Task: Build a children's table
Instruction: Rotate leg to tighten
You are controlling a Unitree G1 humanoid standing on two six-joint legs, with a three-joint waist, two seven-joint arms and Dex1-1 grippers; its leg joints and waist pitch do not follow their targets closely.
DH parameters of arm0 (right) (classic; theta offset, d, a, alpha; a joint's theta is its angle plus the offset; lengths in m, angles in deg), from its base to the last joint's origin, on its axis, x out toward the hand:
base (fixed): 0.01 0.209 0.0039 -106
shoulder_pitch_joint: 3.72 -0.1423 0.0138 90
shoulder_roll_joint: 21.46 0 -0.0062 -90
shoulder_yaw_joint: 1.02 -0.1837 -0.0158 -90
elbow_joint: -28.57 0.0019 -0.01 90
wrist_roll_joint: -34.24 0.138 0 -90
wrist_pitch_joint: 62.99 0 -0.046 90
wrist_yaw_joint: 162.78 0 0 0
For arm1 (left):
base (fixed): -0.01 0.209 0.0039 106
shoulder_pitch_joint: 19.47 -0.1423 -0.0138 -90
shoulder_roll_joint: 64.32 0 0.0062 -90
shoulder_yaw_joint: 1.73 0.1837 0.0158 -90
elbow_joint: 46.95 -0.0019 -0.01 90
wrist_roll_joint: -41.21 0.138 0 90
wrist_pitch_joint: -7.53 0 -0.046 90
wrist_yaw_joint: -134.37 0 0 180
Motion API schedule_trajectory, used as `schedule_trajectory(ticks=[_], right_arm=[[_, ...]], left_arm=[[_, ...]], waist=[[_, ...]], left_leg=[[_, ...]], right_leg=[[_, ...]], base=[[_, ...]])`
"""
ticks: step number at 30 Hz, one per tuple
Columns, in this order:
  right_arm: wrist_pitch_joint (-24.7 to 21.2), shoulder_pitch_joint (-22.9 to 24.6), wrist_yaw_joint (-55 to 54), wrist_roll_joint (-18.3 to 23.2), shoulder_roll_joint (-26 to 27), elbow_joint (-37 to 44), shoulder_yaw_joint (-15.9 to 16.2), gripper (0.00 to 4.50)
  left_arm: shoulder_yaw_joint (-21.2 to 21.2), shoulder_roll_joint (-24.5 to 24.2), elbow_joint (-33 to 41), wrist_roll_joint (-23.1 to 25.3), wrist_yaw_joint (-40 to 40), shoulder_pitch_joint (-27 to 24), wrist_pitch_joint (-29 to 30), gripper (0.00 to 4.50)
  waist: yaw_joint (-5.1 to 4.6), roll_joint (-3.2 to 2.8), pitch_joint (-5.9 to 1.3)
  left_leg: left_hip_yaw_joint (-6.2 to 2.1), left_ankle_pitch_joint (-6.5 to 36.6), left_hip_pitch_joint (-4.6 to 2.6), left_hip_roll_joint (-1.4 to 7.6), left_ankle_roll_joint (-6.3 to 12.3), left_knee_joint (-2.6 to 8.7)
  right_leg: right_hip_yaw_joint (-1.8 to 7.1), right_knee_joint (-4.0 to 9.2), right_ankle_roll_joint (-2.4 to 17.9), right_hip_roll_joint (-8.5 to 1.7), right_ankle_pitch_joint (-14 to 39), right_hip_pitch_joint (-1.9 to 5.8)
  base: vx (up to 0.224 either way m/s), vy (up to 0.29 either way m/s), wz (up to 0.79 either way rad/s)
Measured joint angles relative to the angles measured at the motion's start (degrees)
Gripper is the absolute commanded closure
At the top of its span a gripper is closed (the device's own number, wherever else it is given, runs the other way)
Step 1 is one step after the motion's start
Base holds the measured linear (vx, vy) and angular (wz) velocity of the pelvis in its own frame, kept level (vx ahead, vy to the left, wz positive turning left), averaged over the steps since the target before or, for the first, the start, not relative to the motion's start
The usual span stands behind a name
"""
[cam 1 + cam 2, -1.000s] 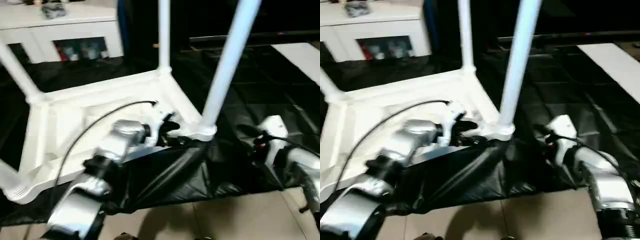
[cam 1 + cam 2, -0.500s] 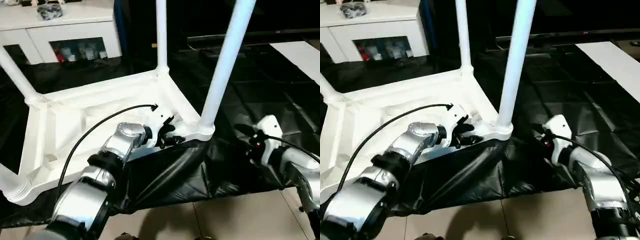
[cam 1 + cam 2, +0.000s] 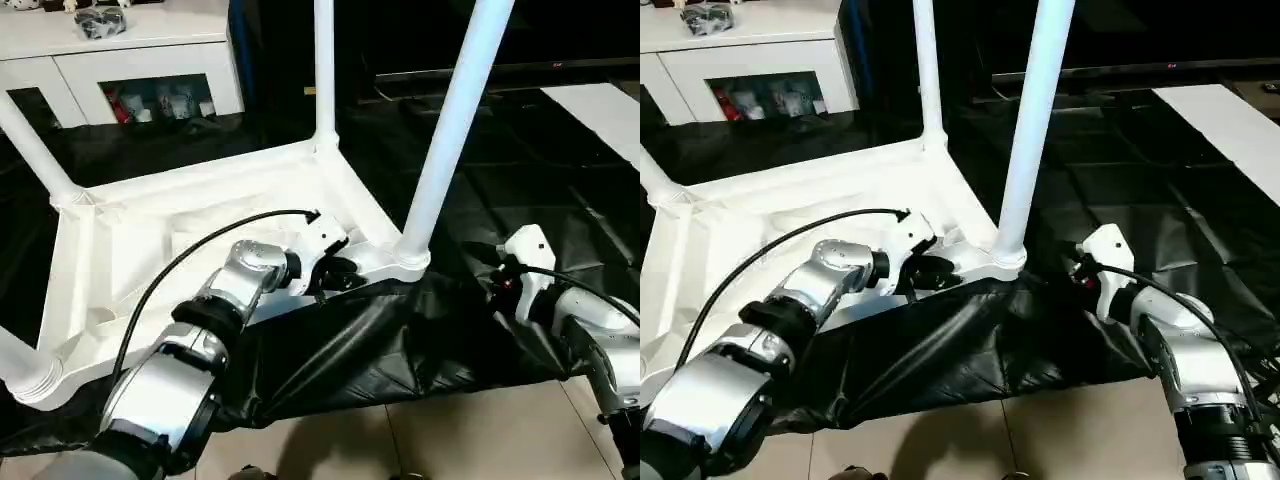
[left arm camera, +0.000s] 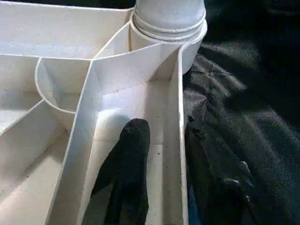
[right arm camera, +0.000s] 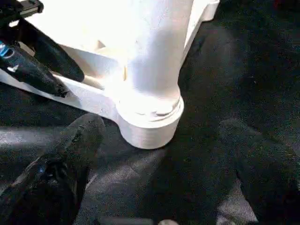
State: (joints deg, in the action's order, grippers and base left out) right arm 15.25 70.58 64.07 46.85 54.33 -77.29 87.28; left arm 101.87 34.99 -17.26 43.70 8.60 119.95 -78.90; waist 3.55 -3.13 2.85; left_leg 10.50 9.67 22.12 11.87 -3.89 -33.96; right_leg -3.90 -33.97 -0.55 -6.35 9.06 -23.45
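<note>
**Left eye view: upturned table, both arms at its near corner**

Left eye view: the children's table [image 3: 200,215] lies upside down on a black sheet [image 3: 380,340], its legs pointing up. The nearest leg [image 3: 445,130] rises from the corner socket [image 3: 410,262] at about 3 o'clock of the top. The left gripper [image 3: 335,275] sits at the rim just beside that socket. The right gripper [image 3: 495,275] hangs over the sheet at 3 o'clock of the socket, apart from it. A white cabinet [image 3: 130,60] stands at 11 o'clock, behind the table.

Left wrist view: the left gripper's fingers [image 4: 129,159] straddle the table's outer rim wall [image 4: 178,140], one inside the ribbed underside, the other outside over the sheet. They are closing, and whether they touch the wall I cannot tell.

Right wrist view: the right gripper's two fingers [image 5: 70,154] stand wide apart, grasping nothing, with the socket [image 5: 150,122] and its leg ahead between them. The left gripper's black fingers show beyond, at the rim.
</note>
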Motion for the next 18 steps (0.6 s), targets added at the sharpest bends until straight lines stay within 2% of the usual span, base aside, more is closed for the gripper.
schedule_trajectory(ticks=[6, 12, 18], right_arm=[[0.06, -0.90, 0.82, 0.23, 0.08, -1.05, 0.01, 0.00], [0.08, -2.31, 2.23, 0.32, 0.17, -1.91, 0.02, 0.00], [1.31, -4.46, 6.97, 0.38, 0.15, -4.69, 2.08, 0.00]], left_arm=[[0.10, 0.00, -1.22, 0.25, 1.31, 0.69, 0.05, 4.04], [0.22, 0.05, -2.47, 0.91, 2.73, 1.65, 0.02, 4.46], [0.17, -0.56, -2.90, 0.94, 5.02, 1.75, -0.79, 4.46]], waist=[[-0.06, 0.00, 0.00], [-0.08, -0.02, -0.02], [0.01, -0.02, -0.01]], left_leg=[[0.01, 0.00, -0.02, 0.00, 0.00, 0.00], [0.01, 0.00, -0.02, 0.00, 0.00, 0.00], [0.03, 0.00, -0.03, 0.02, 0.00, 0.00]], right_leg=[[0.00, -0.03, 0.01, 0.00, -0.01, 0.00], [0.01, -0.01, 0.01, 0.00, -0.01, 0.00], [-0.04, -0.08, 0.03, 0.01, -0.02, 0.00]], base=[[0.000, 0.000, 0.00], [0.000, 0.000, 0.00], [0.000, 0.000, 0.00]])
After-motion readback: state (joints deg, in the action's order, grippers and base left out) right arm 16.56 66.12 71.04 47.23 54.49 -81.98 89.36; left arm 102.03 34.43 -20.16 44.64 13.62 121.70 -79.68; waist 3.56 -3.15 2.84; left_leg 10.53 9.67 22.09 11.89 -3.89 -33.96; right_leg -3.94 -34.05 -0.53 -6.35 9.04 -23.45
